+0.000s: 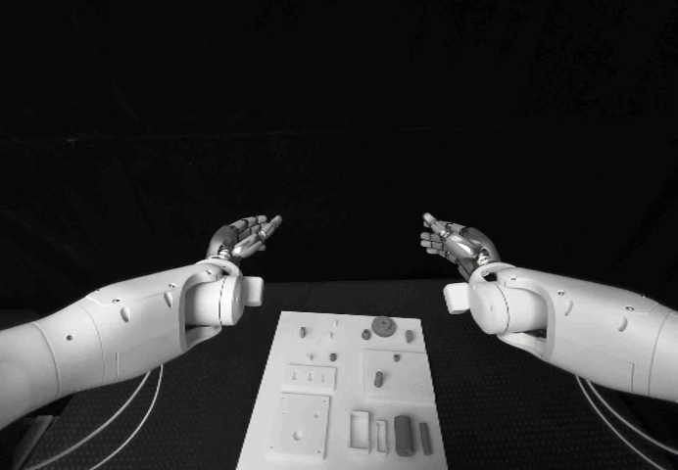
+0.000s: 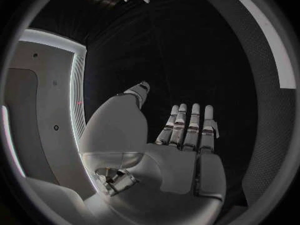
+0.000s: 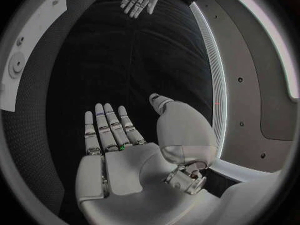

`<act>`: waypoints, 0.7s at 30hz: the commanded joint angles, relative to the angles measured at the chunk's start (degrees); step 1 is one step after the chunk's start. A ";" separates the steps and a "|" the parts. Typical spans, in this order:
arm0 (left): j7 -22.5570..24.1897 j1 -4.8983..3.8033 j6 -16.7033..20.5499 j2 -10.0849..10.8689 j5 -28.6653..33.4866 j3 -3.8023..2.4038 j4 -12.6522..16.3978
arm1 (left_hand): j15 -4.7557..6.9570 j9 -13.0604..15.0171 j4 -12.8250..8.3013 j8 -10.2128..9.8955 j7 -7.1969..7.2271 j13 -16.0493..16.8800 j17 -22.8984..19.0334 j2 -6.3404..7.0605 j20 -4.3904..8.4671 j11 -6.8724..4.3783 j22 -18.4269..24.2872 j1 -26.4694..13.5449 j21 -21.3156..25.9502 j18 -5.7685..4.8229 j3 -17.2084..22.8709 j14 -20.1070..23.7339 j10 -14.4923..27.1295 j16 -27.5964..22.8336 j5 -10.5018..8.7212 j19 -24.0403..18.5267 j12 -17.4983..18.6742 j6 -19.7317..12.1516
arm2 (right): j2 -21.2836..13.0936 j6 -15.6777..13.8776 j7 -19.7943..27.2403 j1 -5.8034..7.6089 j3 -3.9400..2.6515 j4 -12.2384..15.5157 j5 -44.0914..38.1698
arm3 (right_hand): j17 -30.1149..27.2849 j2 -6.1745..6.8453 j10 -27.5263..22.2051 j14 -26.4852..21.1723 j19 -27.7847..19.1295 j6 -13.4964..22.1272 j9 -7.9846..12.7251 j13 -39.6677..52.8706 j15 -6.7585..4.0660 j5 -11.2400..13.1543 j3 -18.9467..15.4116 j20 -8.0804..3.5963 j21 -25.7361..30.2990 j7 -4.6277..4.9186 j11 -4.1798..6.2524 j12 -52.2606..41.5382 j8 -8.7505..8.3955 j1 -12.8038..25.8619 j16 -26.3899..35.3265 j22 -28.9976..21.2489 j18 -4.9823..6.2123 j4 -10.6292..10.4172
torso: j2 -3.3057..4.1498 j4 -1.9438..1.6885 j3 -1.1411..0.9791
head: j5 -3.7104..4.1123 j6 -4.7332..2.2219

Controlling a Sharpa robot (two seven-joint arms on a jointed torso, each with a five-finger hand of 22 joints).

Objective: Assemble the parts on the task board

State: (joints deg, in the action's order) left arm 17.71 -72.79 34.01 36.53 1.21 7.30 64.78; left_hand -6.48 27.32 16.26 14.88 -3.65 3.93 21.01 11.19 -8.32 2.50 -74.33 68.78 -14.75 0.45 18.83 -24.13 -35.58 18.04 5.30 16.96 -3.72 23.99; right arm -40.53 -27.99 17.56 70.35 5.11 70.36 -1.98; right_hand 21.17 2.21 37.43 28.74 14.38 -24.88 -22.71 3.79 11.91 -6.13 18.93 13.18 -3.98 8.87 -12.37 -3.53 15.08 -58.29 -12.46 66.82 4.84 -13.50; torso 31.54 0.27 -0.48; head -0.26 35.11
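Nearest the head cam: task board (image 1: 304, 338), white plate, laid lengthwise at table centre, running off frame at 6 o'clock. Parts seen on it: round piece (image 1: 383, 326) at far end, approx 1 o'clock of board centre; slim upright pieces (image 1: 406, 436) at near right corner, approx 5 o'clock. Recessed blocks and small holes noted across rest of plate.

Left hand (image 1: 240, 238) held raised beyond board's far end, at 11 o'clock of it, well apart from it; fingers straight, spread, nothing held (confirmed in left wrist view (image 2: 187, 135)). Right hand (image 1: 455, 239) mirrored at 1 o'clock, likewise flat and empty (image 3: 112, 135). Palms are turned inward, toward each other.

Judgement: a neutral ready pose, arms kept high and wide so board is left unobstructed for the head cam; no part yet touched, assembly judged not begun.

Hard to make out: part colour; whether pieces stand in sockets or lie loose; near board edge cut off. Table (image 1: 523, 411) merges w/ dark backdrop, far edge unclear.
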 commanded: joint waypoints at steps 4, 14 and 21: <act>-9.27 -3.13 -10.13 -2.14 1.24 1.55 -6.49 | -0.15 0.57 0.20 0.51 -0.11 0.11 0.45 0.09 -0.10 0.06 -1.95 1.39 -0.50 -0.45 0.53 -0.56 -0.75 0.51 0.29 0.55 -0.23 0.68 | 1.27 16.74 -10.40 2.88 1.25 -5.77 -3.94 | 0.61 -3.04 3.00 2.24 2.96 -2.40 -0.25 0.24 0.34 -5.89 -12.29 0.51 0.19 3.59 -0.21 -0.59 1.59 -9.17 -1.78 5.23 2.24 3.11 | 0.00 0.01 -0.01 | 0.02 -0.01; -9.61 -3.08 -13.25 -2.48 1.33 2.32 -8.36 | -0.32 1.19 -0.11 1.67 -1.44 0.46 1.33 -1.61 0.52 1.01 -1.88 2.13 -1.34 -0.45 -0.87 -2.18 -2.87 1.81 0.22 1.84 -1.02 1.86 | 3.45 17.98 -11.17 3.73 2.04 -11.45 -19.50 | 0.58 0.22 10.93 9.46 9.96 -8.92 0.12 0.55 1.45 -4.98 -12.30 0.93 -0.07 3.30 -0.03 -2.25 3.66 -17.71 -4.56 4.40 5.33 6.77 | 0.16 -0.08 0.29 | 0.58 0.49; -8.23 -3.08 -13.68 -0.96 -1.74 2.39 -6.46 | -1.43 2.29 -2.00 6.08 -5.27 2.59 4.22 -4.62 4.14 4.27 -1.67 7.13 -6.88 2.27 -3.68 -15.27 -15.72 8.65 1.41 13.87 -6.43 11.74 | 3.76 17.51 -10.77 3.11 2.04 -11.84 -32.22 | 1.89 2.18 17.28 16.21 17.06 -14.32 0.44 0.96 -0.70 -4.83 -9.22 1.17 -0.48 2.72 0.95 -3.61 4.87 -19.73 -7.20 2.47 8.00 7.84 | 0.49 -0.22 0.59 | 0.57 0.46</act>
State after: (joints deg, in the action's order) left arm 8.49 -75.72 22.43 35.49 1.60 9.76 57.83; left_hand -7.88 29.54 14.42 20.68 -8.74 6.38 25.03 6.64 -4.41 6.66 -74.94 75.53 -21.29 2.31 15.25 -38.50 -50.47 26.21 6.63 30.04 -9.77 35.12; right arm -36.84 -11.52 6.62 73.48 7.18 58.49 -23.24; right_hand 22.13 2.98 49.30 39.33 25.37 -34.57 -22.64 4.46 12.53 -10.87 8.12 14.08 -3.98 9.84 -12.14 -6.07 18.80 -75.18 -17.51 70.80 10.22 -7.14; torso 31.84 0.15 -0.03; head 0.33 35.60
